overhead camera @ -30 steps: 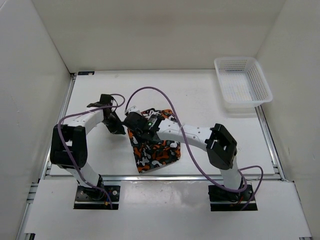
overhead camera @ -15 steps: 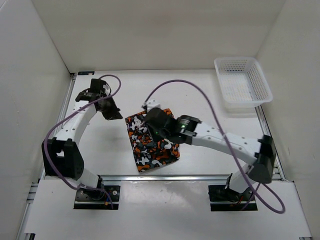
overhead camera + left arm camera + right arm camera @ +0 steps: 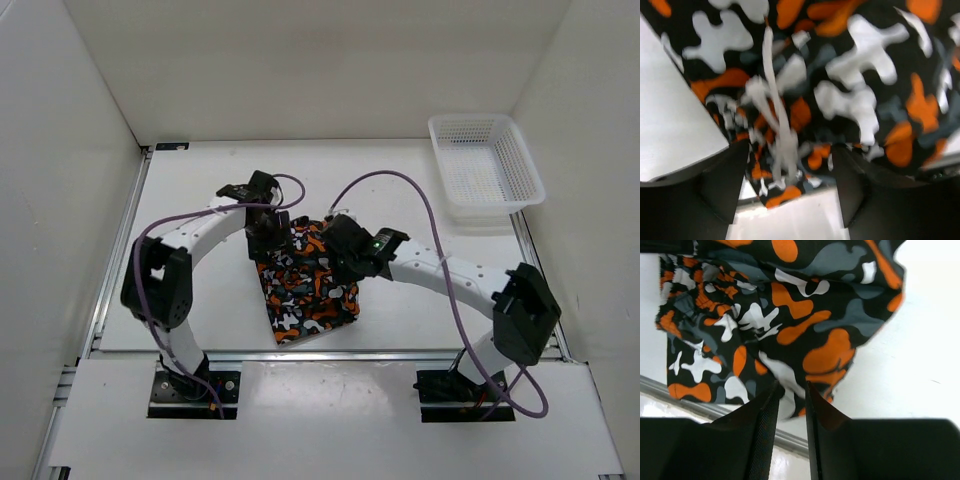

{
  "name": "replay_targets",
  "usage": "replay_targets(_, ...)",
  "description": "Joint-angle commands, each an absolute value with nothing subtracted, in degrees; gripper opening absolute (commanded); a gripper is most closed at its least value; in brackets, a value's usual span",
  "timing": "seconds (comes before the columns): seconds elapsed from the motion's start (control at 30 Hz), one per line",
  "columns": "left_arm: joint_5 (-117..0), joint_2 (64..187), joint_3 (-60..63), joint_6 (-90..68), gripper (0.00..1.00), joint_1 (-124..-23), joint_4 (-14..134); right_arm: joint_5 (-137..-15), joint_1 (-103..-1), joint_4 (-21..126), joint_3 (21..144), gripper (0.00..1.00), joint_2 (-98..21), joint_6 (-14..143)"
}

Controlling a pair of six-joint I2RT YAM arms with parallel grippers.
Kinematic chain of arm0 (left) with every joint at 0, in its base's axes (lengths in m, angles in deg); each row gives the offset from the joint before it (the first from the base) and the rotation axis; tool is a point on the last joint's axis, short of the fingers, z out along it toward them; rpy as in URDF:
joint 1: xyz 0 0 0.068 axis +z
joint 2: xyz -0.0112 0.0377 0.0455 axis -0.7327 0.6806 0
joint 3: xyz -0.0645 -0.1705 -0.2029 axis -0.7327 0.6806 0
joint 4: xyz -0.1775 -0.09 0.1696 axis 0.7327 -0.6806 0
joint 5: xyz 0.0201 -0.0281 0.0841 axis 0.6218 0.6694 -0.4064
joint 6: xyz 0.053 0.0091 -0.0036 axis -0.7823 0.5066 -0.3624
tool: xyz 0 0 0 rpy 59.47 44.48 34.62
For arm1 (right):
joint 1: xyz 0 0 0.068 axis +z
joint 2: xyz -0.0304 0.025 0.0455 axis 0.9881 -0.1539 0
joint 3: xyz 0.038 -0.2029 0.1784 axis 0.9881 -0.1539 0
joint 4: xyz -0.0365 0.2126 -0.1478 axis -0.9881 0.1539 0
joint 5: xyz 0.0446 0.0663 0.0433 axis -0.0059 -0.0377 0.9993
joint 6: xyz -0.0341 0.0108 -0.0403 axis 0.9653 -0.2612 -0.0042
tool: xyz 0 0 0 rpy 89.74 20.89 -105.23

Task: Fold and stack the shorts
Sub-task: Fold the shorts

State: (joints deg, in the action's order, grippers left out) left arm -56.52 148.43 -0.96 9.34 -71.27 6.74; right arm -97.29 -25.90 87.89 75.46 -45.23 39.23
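The shorts, printed in orange, black, grey and white, lie folded in a compact shape on the white table. My left gripper is at their back left edge. In the left wrist view it stands open, with the shorts and a pale drawstring lying between the wide-apart fingers. My right gripper is over the back right part. In the right wrist view its jaws stand narrow, with a corner of the shorts filling the gap between the tips.
A white mesh basket stands at the back right against the wall. White walls close in the left, back and right. A metal rail runs along the table's near edge, close to the shorts' front corner.
My left arm swung from the back left in to the shorts' edge and its jaws opened wide. My right gripper shifted right across the shorts, and the cloth's outline stayed about the same.
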Motion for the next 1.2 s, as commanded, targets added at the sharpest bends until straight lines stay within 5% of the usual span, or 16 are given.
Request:
replay_targets(0.0,-59.25,151.13,-4.48,7.17,0.7,-71.46,7.51,-92.5,-26.3,81.88,73.22,0.32,-49.32,38.32)
replay_targets(0.03,-59.25,151.92,-5.18,7.17,0.61,-71.46,7.51,-91.71,-26.3,81.0,72.52,0.32,-50.38,38.32)
replay_targets(0.07,-59.77,153.06,-5.19,7.17,0.28,-71.46,7.51,-91.09,-26.3,79.95,72.51,0.32,-52.65,38.32)
replay_targets(0.1,-59.77,153.07,-5.71,7.17,0.14,-71.46,7.51,-91.09,-26.3,78.29,71.99,0.32,-53.81,38.32)
replay_targets(0.13,-58.99,153.59,-6.24,7.17,0.1,-71.46,7.51,-90.48,-26.3,77.75,71.98,0.32,-55.12,38.32)
replay_targets(0.37,-58.46,147.54,-6.24,6.47,0.1,-67.07,6.98,-94.42,-25.78,77.74,71.46,0.32,-61.55,38.94)
replay_targets(0.6,-56.97,147.45,-6.77,5.23,0.1,-65.83,3.82,-96.88,-25.78,81.16,72.25,0.36,-55.06,40.08)
replay_targets(0.7,-56.17,146.75,-6.77,4.62,0.3,-65.31,3.29,-98.2,-25.16,83.36,73.65,0.46,-50.58,40.6)
replay_targets(0.8,-54.76,145.17,-6.77,4.09,0.67,-65.3,2.68,-98.91,-25.16,85.12,74.88,0.6,-46.01,40.61)
replay_targets(0.9,-55.9,142.44,-5.98,4.71,0.69,-65.3,2.68,-101.89,-25.16,86.96,76.19,0.76,-42.4,40.0)
replay_targets(0.93,-56.6,141.65,-5.02,5.23,0.65,-65.83,2.15,-102.86,-25.16,87.49,76.99,0.76,-41.0,39.99)
replay_targets(0.97,-57.74,139.56,-4.4,5.23,0.51,-66.61,2.15,-103.82,-25.16,88.11,76.99,0.76,-40.38,39.38)
replay_targets(1.0,-58.97,138.41,-2.74,6.63,0.11,-66.62,2.15,-105.49,-25.16,88.64,76.99,0.77,-39.76,39.38)
replay_targets(1.17,-60.05,130.49,3.85,8.57,0.1,-68.82,3.37,-106.12,-26.22,89.78,76.38,0.77,-36.77,38.15)
